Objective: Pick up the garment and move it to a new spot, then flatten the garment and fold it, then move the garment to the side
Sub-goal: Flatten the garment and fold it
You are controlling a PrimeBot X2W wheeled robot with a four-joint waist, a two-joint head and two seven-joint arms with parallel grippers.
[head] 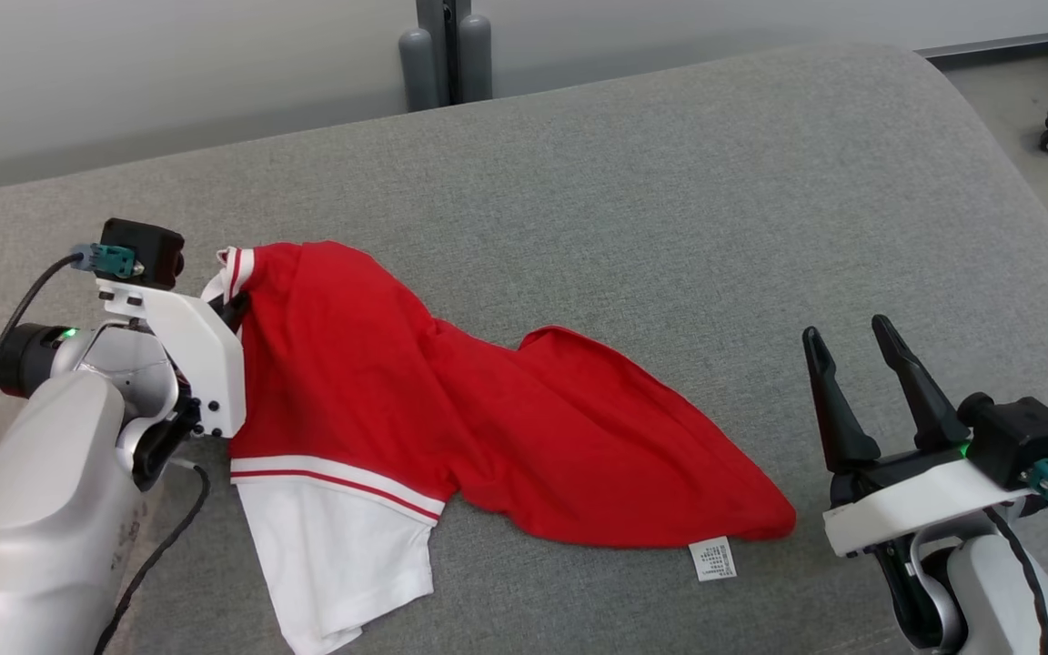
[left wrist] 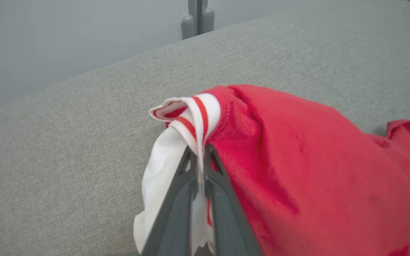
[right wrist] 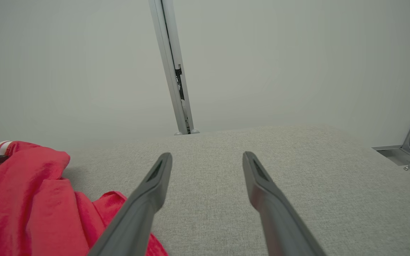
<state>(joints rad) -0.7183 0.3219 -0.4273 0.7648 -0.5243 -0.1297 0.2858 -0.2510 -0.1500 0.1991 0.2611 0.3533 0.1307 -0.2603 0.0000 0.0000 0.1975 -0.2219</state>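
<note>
so the left gripper (left wrist: 200, 149) is pinched tight on the striped trim of the red garment (head: 451, 418), which sprawls off to its right over the grey cushion (head: 670, 182), and the right gripper (head: 844, 327) sits spread wide, empty, just past the hem

Grey fabric surface (head: 670, 182), pale wall (head: 169, 73)

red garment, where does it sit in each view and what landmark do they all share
Head view: the garment sits left of centre on the grey cushion.
Left wrist view: the garment takes the centre and right, its striped trim pinched between the fingers of the left gripper.
Right wrist view: the garment is at lower left, left of the open right gripper.
Shared landmark: the grey post behind the cushion.
</note>
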